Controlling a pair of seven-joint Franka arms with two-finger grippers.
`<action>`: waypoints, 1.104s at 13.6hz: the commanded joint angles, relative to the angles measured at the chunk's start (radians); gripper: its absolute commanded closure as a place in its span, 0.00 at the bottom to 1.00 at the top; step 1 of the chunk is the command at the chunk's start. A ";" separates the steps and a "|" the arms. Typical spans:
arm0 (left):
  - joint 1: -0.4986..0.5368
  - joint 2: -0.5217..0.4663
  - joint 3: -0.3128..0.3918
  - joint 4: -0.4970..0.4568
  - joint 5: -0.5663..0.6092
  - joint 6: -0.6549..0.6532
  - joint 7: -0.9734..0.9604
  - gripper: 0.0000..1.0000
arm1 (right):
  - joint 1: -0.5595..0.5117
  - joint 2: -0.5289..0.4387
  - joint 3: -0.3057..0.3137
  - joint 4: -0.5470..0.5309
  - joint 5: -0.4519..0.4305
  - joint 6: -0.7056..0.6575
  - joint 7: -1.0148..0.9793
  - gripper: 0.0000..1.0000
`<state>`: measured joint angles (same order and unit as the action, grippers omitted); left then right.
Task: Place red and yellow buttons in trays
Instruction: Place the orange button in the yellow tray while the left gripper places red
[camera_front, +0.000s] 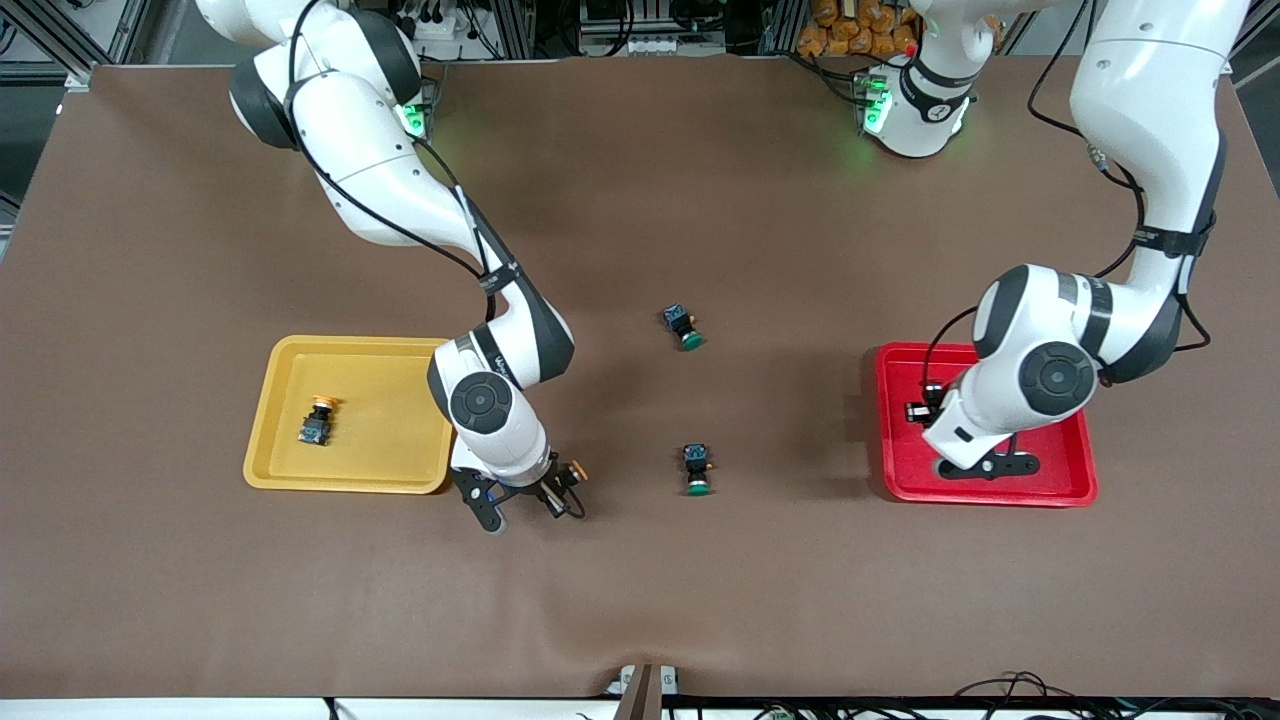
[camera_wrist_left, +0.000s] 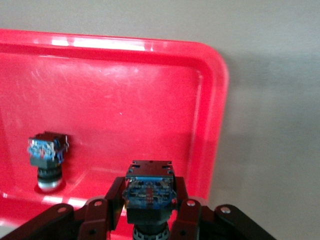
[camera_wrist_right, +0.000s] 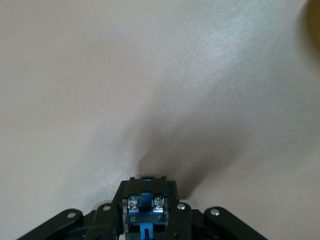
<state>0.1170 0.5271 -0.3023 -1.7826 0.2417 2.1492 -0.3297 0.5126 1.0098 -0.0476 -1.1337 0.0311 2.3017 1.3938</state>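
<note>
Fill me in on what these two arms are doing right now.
They are sorting buttons into trays. The right gripper holds a yellow-capped button over the table beside the yellow tray, which already has one yellow button. The left gripper grips another button over the red tray, where one button already lies. Two green-capped buttons sit mid-table.

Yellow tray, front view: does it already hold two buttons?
No. The yellow tray holds one orange-capped button; the other is clamped in the right gripper over the bare table beside it.
</note>
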 joint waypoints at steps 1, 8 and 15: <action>0.047 -0.044 -0.012 -0.150 0.021 0.171 0.043 1.00 | -0.008 -0.126 0.006 -0.041 -0.005 -0.178 -0.042 1.00; 0.076 -0.045 -0.012 -0.216 0.021 0.273 0.067 0.00 | -0.106 -0.596 0.011 -0.452 0.058 -0.432 -0.497 1.00; 0.096 -0.241 -0.014 -0.160 0.018 0.074 0.127 0.00 | -0.292 -0.741 0.006 -0.753 0.069 -0.294 -0.990 1.00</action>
<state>0.1981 0.3834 -0.3065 -1.9459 0.2418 2.3189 -0.2236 0.2520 0.2678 -0.0572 -1.8080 0.0847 1.9082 0.4961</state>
